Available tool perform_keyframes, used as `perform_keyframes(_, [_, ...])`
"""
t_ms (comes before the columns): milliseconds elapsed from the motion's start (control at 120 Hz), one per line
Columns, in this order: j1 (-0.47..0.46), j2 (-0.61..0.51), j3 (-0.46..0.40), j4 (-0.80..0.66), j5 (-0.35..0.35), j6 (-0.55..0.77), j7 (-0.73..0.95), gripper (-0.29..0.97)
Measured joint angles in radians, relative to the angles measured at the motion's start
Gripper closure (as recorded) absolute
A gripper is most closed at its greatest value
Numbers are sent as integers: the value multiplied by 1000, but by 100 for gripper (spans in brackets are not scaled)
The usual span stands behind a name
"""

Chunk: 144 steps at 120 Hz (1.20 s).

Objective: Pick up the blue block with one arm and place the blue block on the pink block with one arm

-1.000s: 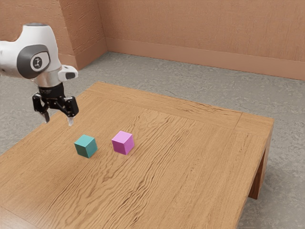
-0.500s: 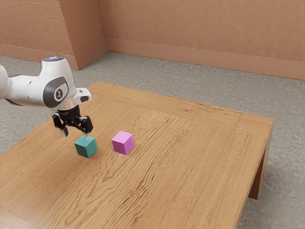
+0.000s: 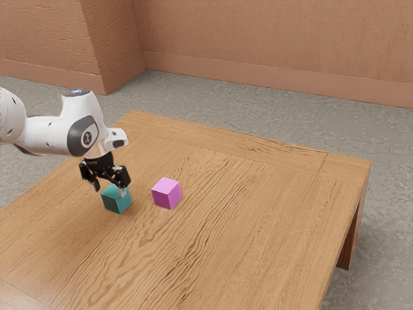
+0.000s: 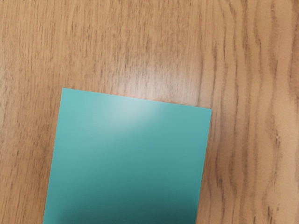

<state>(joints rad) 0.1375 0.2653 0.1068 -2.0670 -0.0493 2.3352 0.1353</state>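
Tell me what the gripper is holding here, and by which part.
It cannot be told. The gripper sits at the top of the blue block, which rests on the table, but no grip can be confirmed.

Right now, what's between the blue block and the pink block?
Nothing, only bare table between the blue block and pink block, in the exterior view.

Pictured from the side: a wooden table (image 3: 258,219) with bold dark grain, framed by a plain border plank at its far end and standing on a square leg (image 3: 352,236) at the exterior view's right. Underneath, mottled grey floor (image 3: 271,106). Behind, reddish-brown walls (image 3: 271,29) trimmed with a paler baseboard (image 3: 290,76).
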Motion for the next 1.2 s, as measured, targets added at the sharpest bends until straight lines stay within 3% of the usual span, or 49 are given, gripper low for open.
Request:
perform_keyframes(750, [11,131,-1,62,-91,52,139,0])
perform_keyframes(958, [10,126,-7,62,-88,61,150,32])
perform_keyframes(1200, [-42,11,-16,45,-69,68,126,37])
